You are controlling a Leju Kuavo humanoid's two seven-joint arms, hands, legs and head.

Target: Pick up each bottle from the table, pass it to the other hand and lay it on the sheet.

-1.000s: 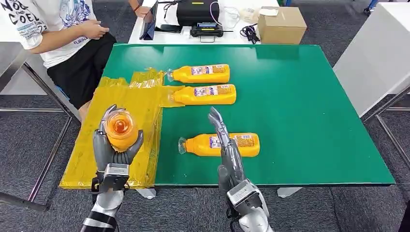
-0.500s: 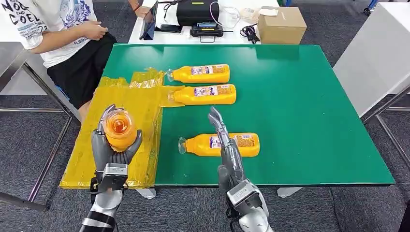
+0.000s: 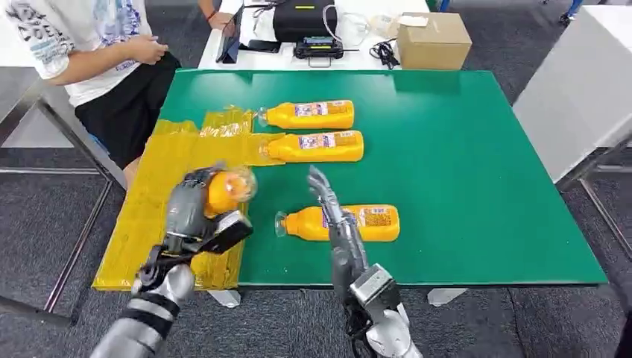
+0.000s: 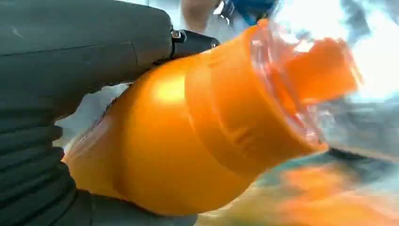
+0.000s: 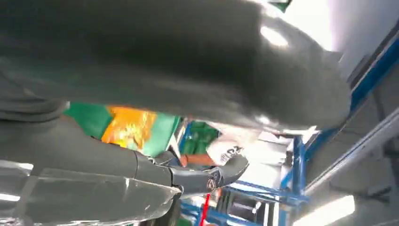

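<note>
A: So, what does the left robot hand [image 3: 192, 211] hold?
B: Its fingers wrap an orange bottle [image 3: 223, 191], tilted above the yellow sheet [image 3: 160, 179].
A: And the right robot hand [image 3: 333, 216]?
B: Empty, fingers stretched out, over the bottle nearest the robot [image 3: 358, 222] on the green surface [image 3: 462, 164].

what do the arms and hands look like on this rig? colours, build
Silver metal arms; the left forearm carries dark bands. Left hand and right hand are grey with darker fingers. A boxy silver wrist block sits behind each. The wrist views show a grey ribbed cover.
</note>
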